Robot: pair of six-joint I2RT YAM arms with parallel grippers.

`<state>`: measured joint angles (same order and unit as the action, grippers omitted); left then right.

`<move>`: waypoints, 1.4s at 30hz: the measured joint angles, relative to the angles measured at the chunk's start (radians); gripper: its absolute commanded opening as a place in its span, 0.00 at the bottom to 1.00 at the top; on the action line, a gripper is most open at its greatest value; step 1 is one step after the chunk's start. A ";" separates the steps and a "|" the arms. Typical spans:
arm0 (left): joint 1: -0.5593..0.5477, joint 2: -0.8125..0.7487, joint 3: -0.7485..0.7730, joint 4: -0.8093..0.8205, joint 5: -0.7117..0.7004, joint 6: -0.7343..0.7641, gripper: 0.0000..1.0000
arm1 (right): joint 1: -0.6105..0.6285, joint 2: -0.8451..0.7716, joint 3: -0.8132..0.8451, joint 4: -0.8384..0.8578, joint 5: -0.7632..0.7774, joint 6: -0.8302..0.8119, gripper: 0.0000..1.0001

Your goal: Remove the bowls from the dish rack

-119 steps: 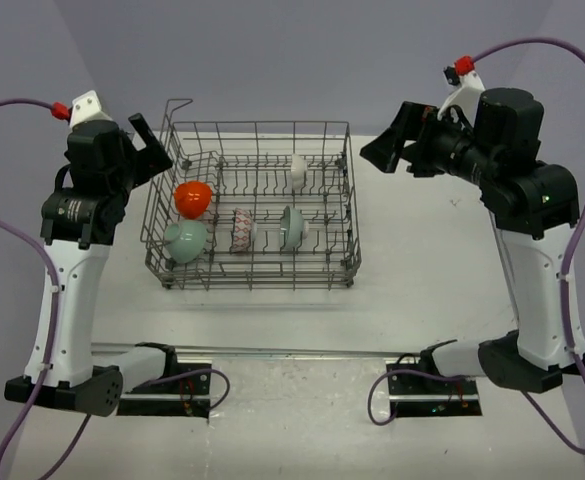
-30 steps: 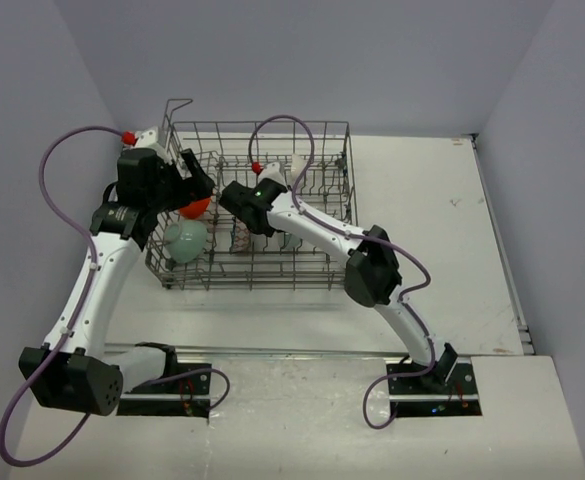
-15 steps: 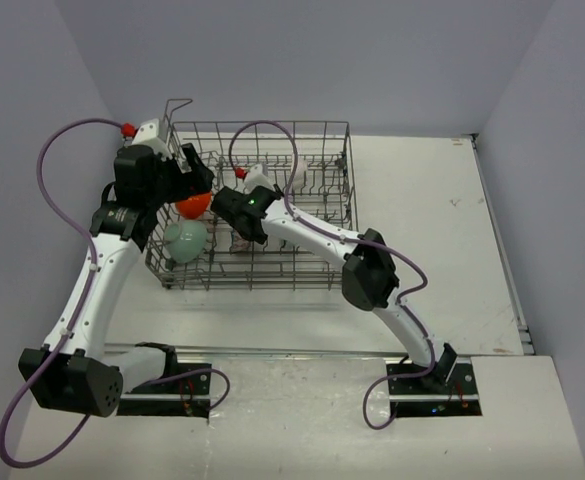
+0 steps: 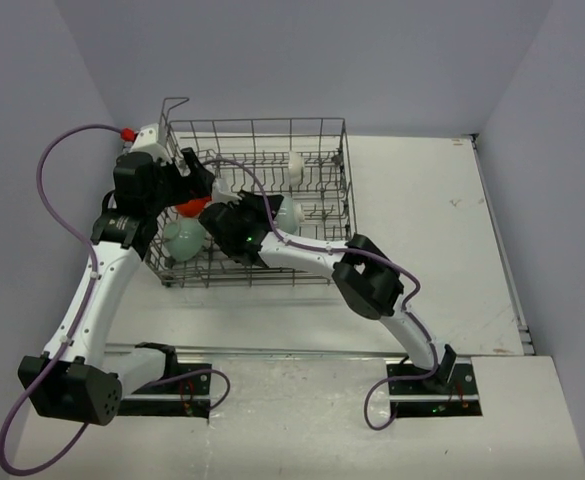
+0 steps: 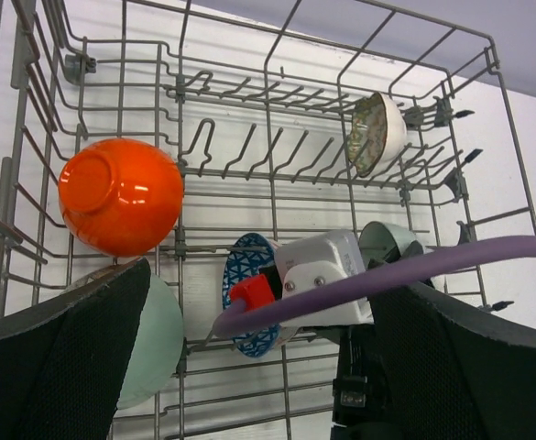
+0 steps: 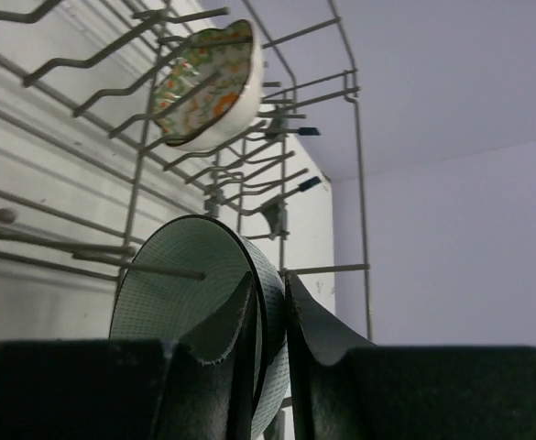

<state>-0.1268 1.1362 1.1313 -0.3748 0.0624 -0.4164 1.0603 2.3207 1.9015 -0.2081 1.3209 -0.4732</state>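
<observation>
We see the right hand [image 6: 269, 286] pinching the rim of a mint-green bowl [image 6: 190, 293] standing on edge in the dish rack [image 4: 351, 200]; the left hand [image 4: 194, 172] hangs wide near the orange bowl [image 5: 119, 194].

White table [image 4: 422, 200] (lilac walls [image 4: 322, 60] around)

Overhead, two close wrists, shared rack [image 4: 272, 278]

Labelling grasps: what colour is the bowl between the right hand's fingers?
The bowl is pale mint-green; clearest in right wrist view.
</observation>
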 measured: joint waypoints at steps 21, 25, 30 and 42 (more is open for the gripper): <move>-0.011 0.021 0.086 0.097 0.097 -0.019 1.00 | -0.043 -0.037 -0.059 1.052 0.066 -0.951 0.00; -0.032 0.069 0.168 0.098 0.129 -0.054 1.00 | -0.078 -0.108 -0.078 1.029 0.066 -1.020 0.00; -0.040 0.113 0.278 0.066 0.159 -0.068 1.00 | -0.154 -0.201 -0.079 1.031 0.097 -1.085 0.00; -0.002 0.221 0.257 -0.135 0.087 -0.031 1.00 | -0.343 -0.665 -0.062 1.212 0.156 -0.950 0.00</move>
<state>-0.1291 1.3575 1.3880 -0.5095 0.1490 -0.4477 0.7177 1.6558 1.8393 1.0039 1.4769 -1.4235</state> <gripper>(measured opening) 0.999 0.043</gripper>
